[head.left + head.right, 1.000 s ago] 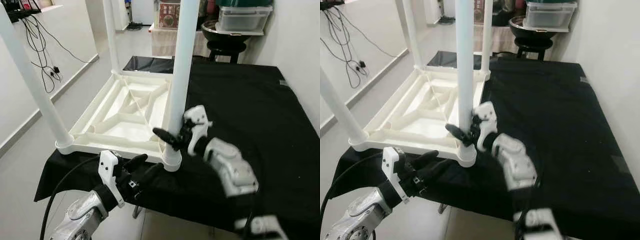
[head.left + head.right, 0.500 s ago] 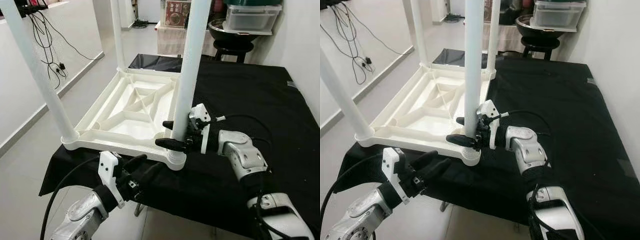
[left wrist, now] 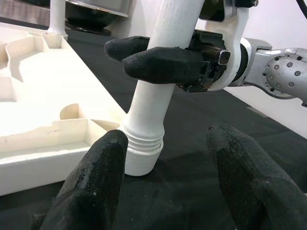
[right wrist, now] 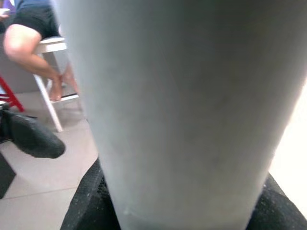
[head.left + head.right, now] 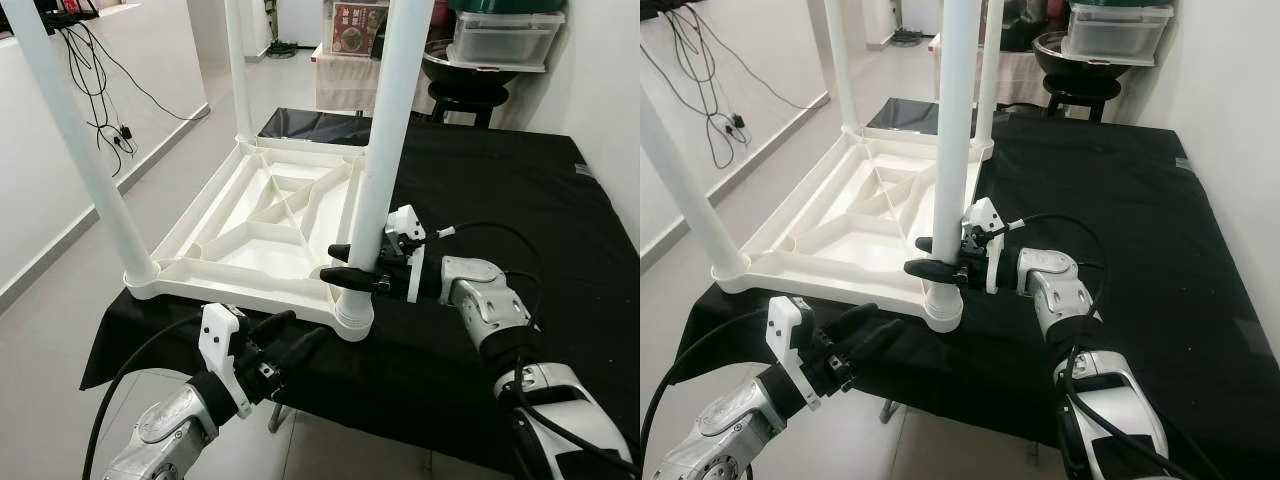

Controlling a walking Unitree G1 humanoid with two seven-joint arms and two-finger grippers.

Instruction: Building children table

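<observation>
A white children's table [image 5: 260, 225] lies upside down on a black-covered worktop, its legs pointing up. My right gripper [image 5: 332, 263] reaches in from the right and is shut on the near right leg [image 5: 385, 150] just above its threaded base, one black finger on each side. In the right wrist view that leg [image 4: 182, 110] stands close up between the fingers [image 4: 86, 206]. My left gripper [image 5: 300, 325] hovers open above the worktop near its front edge, pointing at the same leg base [image 3: 141, 153] without touching it.
The black cloth [image 5: 520, 200] leaves free room to the right of the table. The near left leg [image 5: 85, 160] and a far leg [image 5: 240, 70] stand up. Behind are a stool with a dark bowl [image 5: 470, 70], a plastic box [image 5: 505, 35] and wall cables [image 5: 95, 90].
My right gripper was already around the near right leg and has turned about it. The left gripper has stayed where it was. The camera shifted slightly.
</observation>
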